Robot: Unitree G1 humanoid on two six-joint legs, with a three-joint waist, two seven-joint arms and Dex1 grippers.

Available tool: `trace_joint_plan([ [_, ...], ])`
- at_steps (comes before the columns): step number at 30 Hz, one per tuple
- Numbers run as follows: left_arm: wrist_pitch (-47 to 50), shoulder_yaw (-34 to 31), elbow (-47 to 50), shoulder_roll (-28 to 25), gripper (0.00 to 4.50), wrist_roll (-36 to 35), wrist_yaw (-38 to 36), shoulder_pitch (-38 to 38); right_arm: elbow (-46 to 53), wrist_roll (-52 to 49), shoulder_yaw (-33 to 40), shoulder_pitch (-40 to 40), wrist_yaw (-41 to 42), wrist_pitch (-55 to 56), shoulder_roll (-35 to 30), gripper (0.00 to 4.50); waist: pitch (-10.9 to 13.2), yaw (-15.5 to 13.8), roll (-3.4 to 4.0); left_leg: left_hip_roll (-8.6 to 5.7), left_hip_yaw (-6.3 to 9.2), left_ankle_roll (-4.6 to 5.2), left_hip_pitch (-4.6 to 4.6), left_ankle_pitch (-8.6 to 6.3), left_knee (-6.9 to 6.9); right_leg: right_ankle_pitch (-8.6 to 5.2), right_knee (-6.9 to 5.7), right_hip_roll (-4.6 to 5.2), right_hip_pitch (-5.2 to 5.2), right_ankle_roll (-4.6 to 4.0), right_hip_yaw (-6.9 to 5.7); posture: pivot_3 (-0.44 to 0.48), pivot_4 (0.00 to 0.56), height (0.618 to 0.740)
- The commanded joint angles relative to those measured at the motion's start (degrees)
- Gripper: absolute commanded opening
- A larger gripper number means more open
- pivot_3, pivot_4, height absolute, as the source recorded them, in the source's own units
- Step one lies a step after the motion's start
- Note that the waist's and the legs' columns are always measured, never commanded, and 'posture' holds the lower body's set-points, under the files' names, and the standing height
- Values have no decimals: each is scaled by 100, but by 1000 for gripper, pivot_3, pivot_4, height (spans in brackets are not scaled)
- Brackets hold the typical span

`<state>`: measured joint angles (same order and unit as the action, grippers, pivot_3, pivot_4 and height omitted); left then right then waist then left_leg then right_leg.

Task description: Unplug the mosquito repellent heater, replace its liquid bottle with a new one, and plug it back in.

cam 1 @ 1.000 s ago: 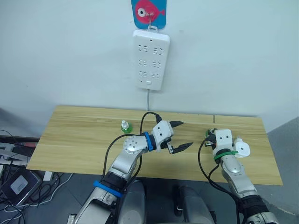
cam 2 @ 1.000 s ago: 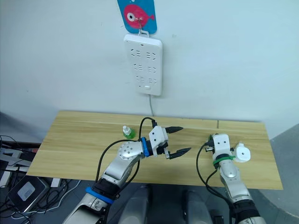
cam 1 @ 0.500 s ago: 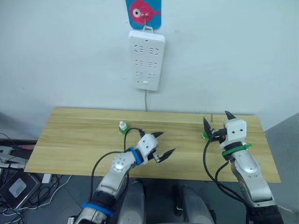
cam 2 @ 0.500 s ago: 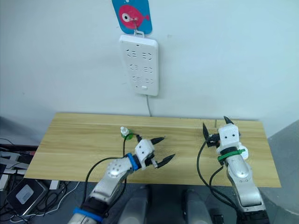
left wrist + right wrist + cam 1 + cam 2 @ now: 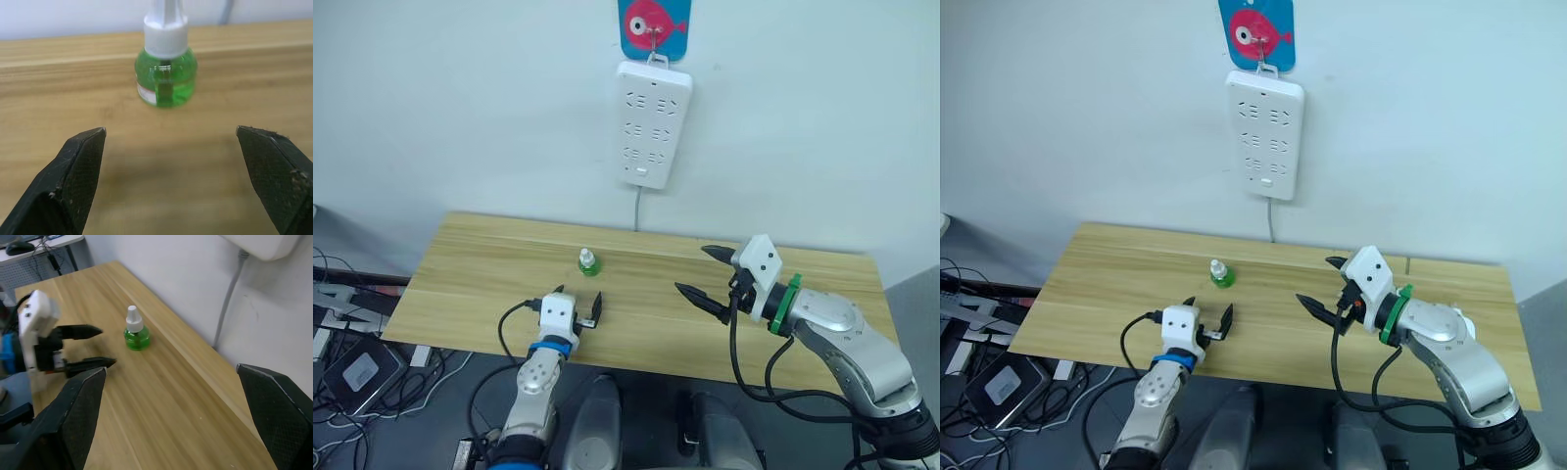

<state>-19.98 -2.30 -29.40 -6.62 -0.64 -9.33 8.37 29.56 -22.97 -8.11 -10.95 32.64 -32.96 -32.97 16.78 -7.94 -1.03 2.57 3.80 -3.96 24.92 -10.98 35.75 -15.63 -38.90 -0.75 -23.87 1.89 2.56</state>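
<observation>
Bottle of green liquid [image 5: 589, 262] with its white cap stands upright on the wooden table [image 5: 470, 264], towards the back and left of the middle, and nothing is touching it. A second ago my left arm reached out over the middle of the table; now it has drawn back to the front edge. The left gripper [image 5: 578, 296] sits low there with its fingers spread wide and nothing between them. In the left wrist view the bottle stands straight ahead, centred between the two fingertips but well beyond them. My right gripper [image 5: 693, 269], which hung over the right end of the table beside the white heater a second ago, has swung in towards the middle. It is also spread open and empty, aimed across at the bottle and the left gripper. I cannot tell where the heater lies now; I judge it may be on the right end of the table, hidden behind my right arm. The power strip [image 5: 654, 122] hangs on the wall under a fish card [image 5: 653, 24], and I see nothing plugged into it, so the unplugging looks done. With both grippers free and turned to the bottle, I judge the bottle swap is the step in hand, and plugging back in has not yet been done.
</observation>
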Motion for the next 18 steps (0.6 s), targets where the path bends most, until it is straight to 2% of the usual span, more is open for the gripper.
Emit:
trace_joint_plan([
  [1, -451, -149, -937, 47, 4500, -102, -3, 535, 308, -138, 136, -103, 104, -199, -87, 4449, 1, -18, -2, -1, -1, 0, 0, 0, -2, 0, 1, 0, -1, 0, 0, 317, 310, 740],
  [6, -889, -280, -2273, -17, 4500, -47, 177, 1369, 377, -118, 178, -210, 62, -445, -157, 4449, 5, -31, -8, 2, -1, 0, 1, 0, -3, 1, 0, -6, -4, 1, 1, 297, 306, 740],
  [11, -1169, -350, -3003, 2, 4500, -120, 0, 1815, 433, -110, 241, -207, -27, -590, -169, 4449, 5, -31, -9, 0, -3, -1, 1, -1, -3, 2, 0, -6, -3, 3, 1, 288, 293, 740],
  [14, -1318, -363, -3222, 9, 3865, -87, 22, 1933, 413, -116, 269, -227, -123, -652, -83, 4500, 5, -32, -9, 0, -3, -1, 0, 0, -2, 3, 0, -6, -2, 4, 1, 292, 285, 740],
  [18, -1431, -374, -3428, 19, 2632, -81, 19, 2113, 205, -58, 246, -291, -168, -631, 63, 4500, 4, -34, -9, 1, -3, -1, 0, 0, -2, 3, -1, -6, -2, 4, 1, 300, 272, 740],
])
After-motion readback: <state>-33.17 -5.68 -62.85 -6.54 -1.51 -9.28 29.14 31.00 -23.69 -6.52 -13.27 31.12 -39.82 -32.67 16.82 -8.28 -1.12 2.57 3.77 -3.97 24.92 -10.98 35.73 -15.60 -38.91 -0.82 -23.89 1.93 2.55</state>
